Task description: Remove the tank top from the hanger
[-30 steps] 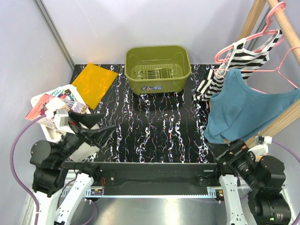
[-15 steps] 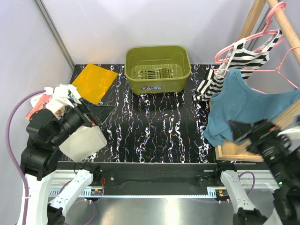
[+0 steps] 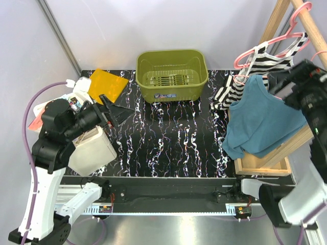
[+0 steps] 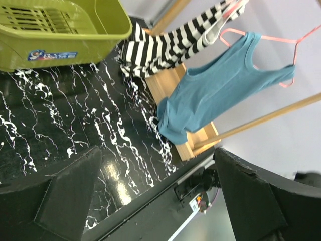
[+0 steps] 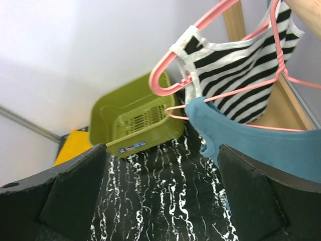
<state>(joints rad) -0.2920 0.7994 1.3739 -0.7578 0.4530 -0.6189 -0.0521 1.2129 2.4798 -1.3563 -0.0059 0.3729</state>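
Observation:
A blue tank top (image 3: 258, 122) hangs on a pink hanger (image 5: 235, 93) from the wooden rack at the right. A black-and-white striped top (image 3: 265, 58) hangs behind it on a second pink hanger (image 3: 250, 53). My right gripper (image 3: 276, 86) is raised beside the blue top's right shoulder, open and empty. In the right wrist view (image 5: 163, 201) the blue top (image 5: 261, 145) hangs above and right of the jaws, apart from them. My left gripper (image 3: 115, 106) is open and empty over the table's left side. Its wrist view (image 4: 158, 201) shows the blue top (image 4: 220, 90) far off.
A green basket (image 3: 171, 74) stands at the back centre of the black marbled table (image 3: 168, 143). An orange sheet (image 3: 102, 89) and some books (image 3: 41, 115) lie at the left. The wooden rack's base (image 3: 260, 166) and sloping posts (image 3: 273, 20) fill the right side.
The right arm has risen from low near its base. The left gripper turned and moved slightly toward the back. The right gripper climbed up to the blue top's shoulder by the hangers.

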